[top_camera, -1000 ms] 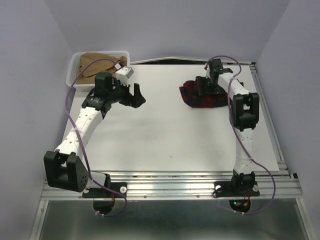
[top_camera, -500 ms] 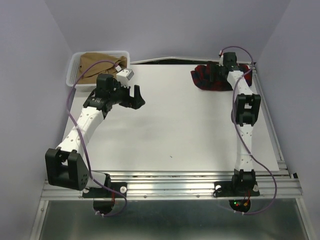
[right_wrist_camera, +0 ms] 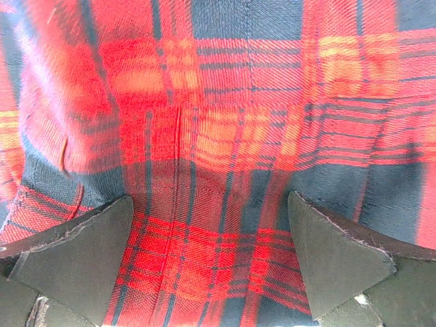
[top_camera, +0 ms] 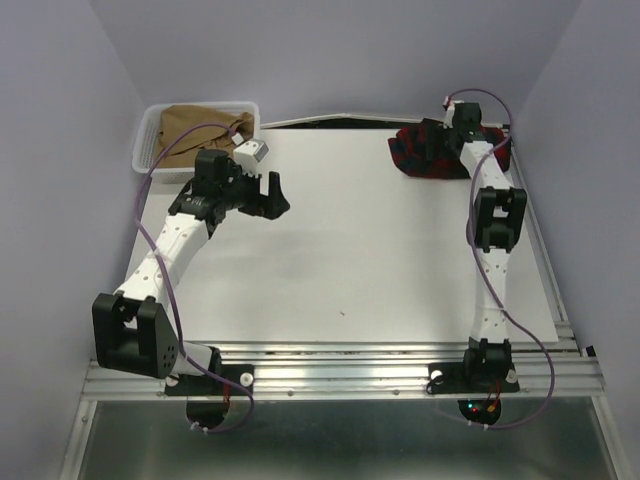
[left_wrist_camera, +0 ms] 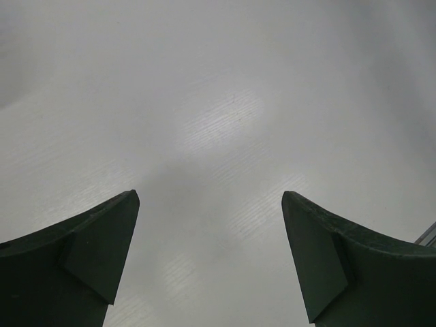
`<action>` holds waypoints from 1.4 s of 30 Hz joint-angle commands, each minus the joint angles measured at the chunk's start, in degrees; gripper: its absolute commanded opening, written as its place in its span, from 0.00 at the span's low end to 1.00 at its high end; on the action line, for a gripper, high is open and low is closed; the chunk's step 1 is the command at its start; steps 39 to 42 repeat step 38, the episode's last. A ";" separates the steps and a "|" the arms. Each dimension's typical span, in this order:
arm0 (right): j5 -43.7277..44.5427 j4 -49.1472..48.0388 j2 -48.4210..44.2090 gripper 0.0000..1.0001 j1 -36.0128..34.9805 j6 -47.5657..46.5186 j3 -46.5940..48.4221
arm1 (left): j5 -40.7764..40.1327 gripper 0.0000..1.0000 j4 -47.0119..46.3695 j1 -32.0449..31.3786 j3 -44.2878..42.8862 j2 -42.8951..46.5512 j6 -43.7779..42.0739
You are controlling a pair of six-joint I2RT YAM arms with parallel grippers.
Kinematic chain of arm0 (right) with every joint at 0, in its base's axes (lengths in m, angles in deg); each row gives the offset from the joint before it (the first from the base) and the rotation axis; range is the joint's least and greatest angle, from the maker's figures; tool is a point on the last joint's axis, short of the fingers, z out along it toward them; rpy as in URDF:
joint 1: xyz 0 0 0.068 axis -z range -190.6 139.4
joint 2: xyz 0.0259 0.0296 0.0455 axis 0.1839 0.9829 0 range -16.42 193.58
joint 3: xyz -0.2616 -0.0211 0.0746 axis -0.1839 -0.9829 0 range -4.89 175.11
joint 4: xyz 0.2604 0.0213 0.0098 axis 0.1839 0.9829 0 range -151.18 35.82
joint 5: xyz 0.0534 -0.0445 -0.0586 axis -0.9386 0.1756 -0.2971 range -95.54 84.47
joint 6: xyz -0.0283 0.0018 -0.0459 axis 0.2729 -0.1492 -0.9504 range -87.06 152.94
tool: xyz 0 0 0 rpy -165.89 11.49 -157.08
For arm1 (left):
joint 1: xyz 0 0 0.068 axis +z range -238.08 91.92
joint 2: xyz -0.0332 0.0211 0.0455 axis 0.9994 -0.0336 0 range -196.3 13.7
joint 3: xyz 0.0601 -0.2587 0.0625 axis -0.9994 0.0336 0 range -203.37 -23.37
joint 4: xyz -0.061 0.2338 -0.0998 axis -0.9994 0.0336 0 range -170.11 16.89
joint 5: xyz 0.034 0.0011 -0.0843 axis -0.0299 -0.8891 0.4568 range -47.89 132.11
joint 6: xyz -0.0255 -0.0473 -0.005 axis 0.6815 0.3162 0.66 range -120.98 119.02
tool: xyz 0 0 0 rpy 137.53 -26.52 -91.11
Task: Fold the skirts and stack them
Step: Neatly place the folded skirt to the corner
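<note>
The red-and-navy plaid skirt [top_camera: 408, 152] lies bunched at the table's far right corner. My right gripper [top_camera: 430, 142] is stretched out over it, jaws wide open. In the right wrist view the plaid skirt [right_wrist_camera: 225, 116] fills the picture, flat between the spread fingertips [right_wrist_camera: 82, 252] of my right gripper [right_wrist_camera: 211, 228], which do not pinch it. The tan skirt [top_camera: 200, 125] sits heaped in the white basket [top_camera: 146, 140] at the far left. My left gripper [top_camera: 272, 190] hangs open to the right of the basket, and in the left wrist view this gripper [left_wrist_camera: 211, 204] has only bare table under it.
The white table top [top_camera: 350, 250] spreads between the two arms. Purple walls close in on the left, back and right. A metal rail [top_camera: 340, 375] carries both arm bases at the near edge. Purple cables loop over each arm.
My right arm has stretched toward the far right corner, and the plaid skirt has moved with it from mid-right to that corner. The left arm has barely shifted.
</note>
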 commanded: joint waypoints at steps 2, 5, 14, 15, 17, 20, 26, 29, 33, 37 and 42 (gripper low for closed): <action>-2.17 -2.93 -10.06 1.00 0.55 0.71 0.67 | -1.15 0.99 -2.97 0.26 0.46 4.45 0.09; -6.12 -2.85 -16.48 1.00 0.55 2.21 2.85 | -3.78 0.98 -4.38 0.34 0.90 6.20 0.18; -8.94 8.48 -36.84 1.00 -1.82 -0.77 -5.10 | -6.86 0.99 1.68 0.34 -5.95 5.42 -2.46; -9.29 10.49 -38.97 1.00 -1.82 -1.74 -8.09 | -8.08 0.99 1.95 0.34 -6.39 5.42 -2.28; -11.30 13.92 -45.28 1.00 -1.82 -3.58 -18.54 | -9.23 0.99 2.30 0.26 -6.83 5.33 -2.54; -14.20 16.13 -52.06 1.00 -1.82 -4.99 -34.67 | -10.55 0.99 2.21 0.34 -5.87 6.12 -3.77; -18.78 16.76 -67.54 1.00 -1.82 -5.26 -60.62 | -12.57 0.99 0.64 0.26 0.28 9.54 -7.02; -19.05 14.65 -72.82 1.00 -1.82 -4.03 -68.21 | -13.54 0.99 -0.95 0.26 4.49 11.39 -7.64; -19.57 12.45 -76.43 1.00 -1.82 -2.19 -75.08 | -15.12 0.99 -2.35 0.26 8.72 13.59 -7.99; -20.36 11.66 -77.14 1.00 -1.82 -0.17 -77.11 | -14.69 0.99 -2.62 0.26 10.57 15.44 -8.52; -20.71 11.57 -77.14 1.00 -1.82 0.27 -77.28 | -14.51 0.99 -2.36 0.34 10.57 15.70 -8.52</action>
